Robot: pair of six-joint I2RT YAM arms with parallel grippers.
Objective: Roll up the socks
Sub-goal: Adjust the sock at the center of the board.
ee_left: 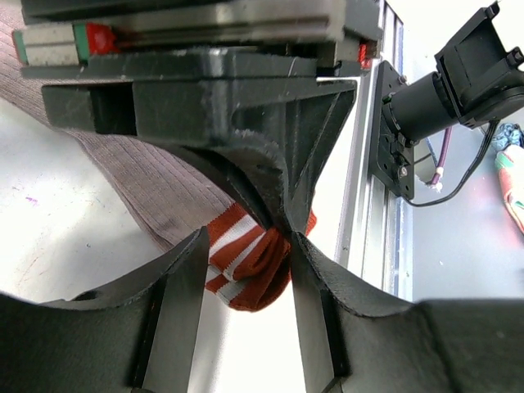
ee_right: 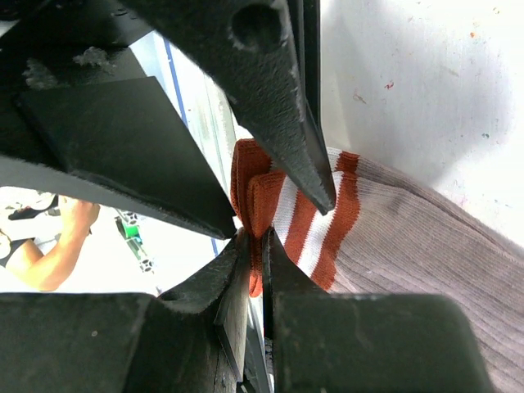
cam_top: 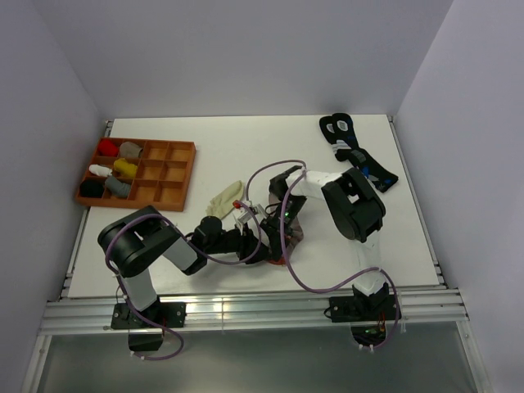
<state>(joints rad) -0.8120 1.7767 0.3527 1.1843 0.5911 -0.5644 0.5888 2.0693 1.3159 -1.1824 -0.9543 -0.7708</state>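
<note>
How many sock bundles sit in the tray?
6, in the two left columns of the tray. Far row: red bundle, grey bundle. Middle: white bundle, yellow bundle. Near row: black bundle, second grey bundle. Other compartments look empty.

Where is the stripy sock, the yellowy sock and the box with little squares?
taupe sock [ee_right: 409, 246]: right wrist view, on its ribbed leg beside the striped cuff.
cream-yellow sock [cam_top: 223, 201]: top view, on its middle.
wooden tray [cam_top: 155, 143]: top view, on its far rim.

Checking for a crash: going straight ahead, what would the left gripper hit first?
The striped sock cuff between the left gripper's fingers; the right gripper looks close behind, depth unclear.
</note>
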